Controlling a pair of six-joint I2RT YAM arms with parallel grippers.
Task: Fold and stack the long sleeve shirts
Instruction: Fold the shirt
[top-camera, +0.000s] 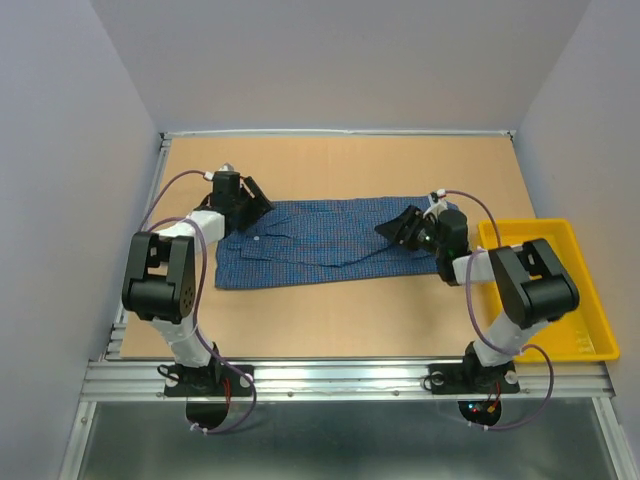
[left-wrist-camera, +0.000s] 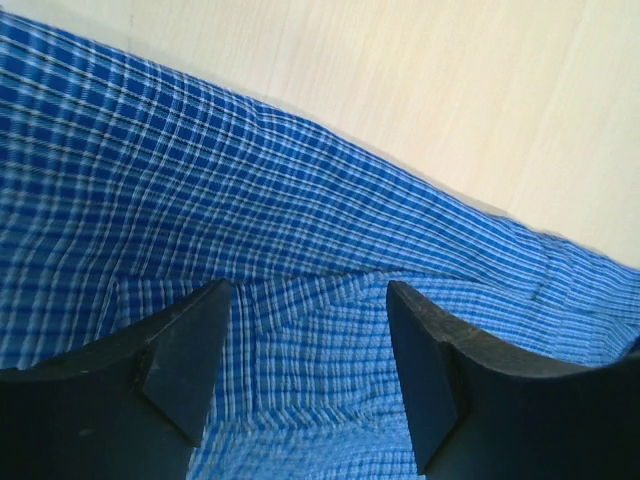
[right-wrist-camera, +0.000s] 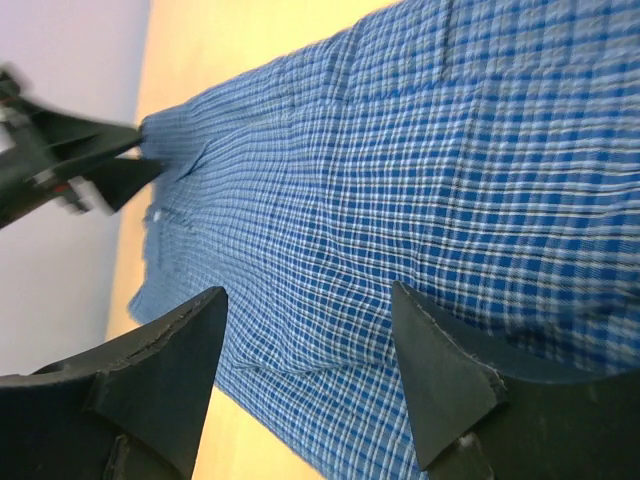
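shirt (top-camera: 320, 243) lies spread across the middle of the table (top-camera: 350, 165), its long axis running side to side between my two arms. my left gripper (top-camera: 255, 200) hangs over its far left corner and my right gripper (top-camera: 402, 226) over its right end, both with jaws spread wide and nothing pinched between them. bare board shows along the far and near edges; the tray (top-camera: 590, 310) sits close off the right end, beside my right arm.

- The shirt (top-camera: 320, 245) is blue, with a fine check of white and dark blue lines.
- The tray (top-camera: 598, 338) is plain yellow.
- The table (top-camera: 350, 170) is light brown.
- The left gripper (top-camera: 256, 200) and the right gripper (top-camera: 400, 228) are black.
- The walls (top-camera: 350, 60) are pale grey.
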